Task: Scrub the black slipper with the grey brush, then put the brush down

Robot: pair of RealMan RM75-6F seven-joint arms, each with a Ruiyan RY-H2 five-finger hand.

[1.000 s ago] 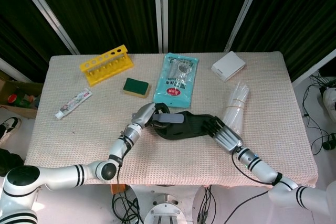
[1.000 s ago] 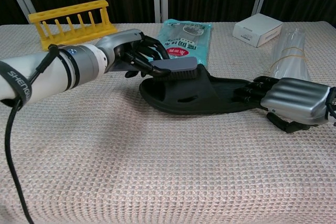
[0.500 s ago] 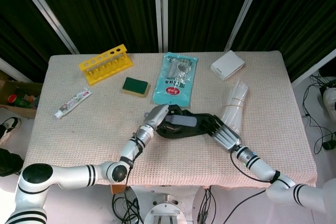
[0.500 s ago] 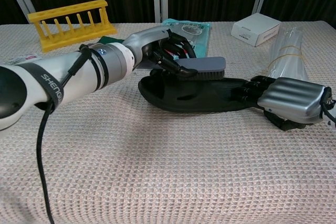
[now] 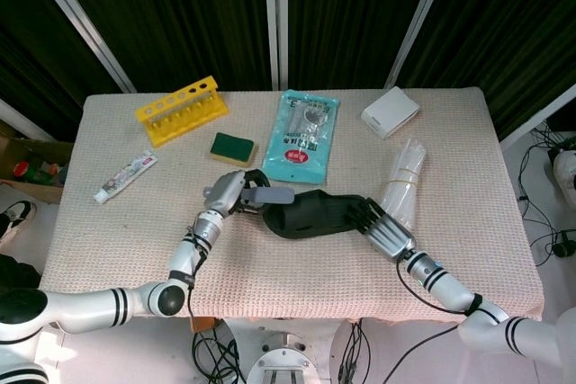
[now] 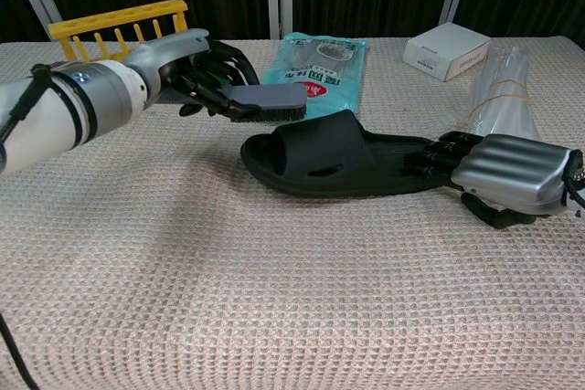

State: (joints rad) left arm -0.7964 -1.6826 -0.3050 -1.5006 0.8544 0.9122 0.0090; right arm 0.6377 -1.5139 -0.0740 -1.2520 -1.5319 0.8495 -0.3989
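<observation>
Left hand point(image 6: 196, 75) grips the grey brush point(image 6: 268, 100), raised beside the black slipper point(image 6: 343, 157). Right hand point(image 6: 503, 180) lies flat, fingers clamped on the slipper's heel.

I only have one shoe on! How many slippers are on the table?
1. The black slipper lies mid-table, its heel end under the right hand. No second slipper shows in either view.

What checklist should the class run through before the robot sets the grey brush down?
1. Left hand holds the grey brush: ok.
2. Brush lifted off the black slipper: ok.
3. Right hand rests at the slipper's heel end: ok.
4. Bare table near the left hand for putting the brush down: ok.
5. Green sponge out of the brush's way: ok.
6. Slipper scrubbed enough: cannot tell.
</observation>
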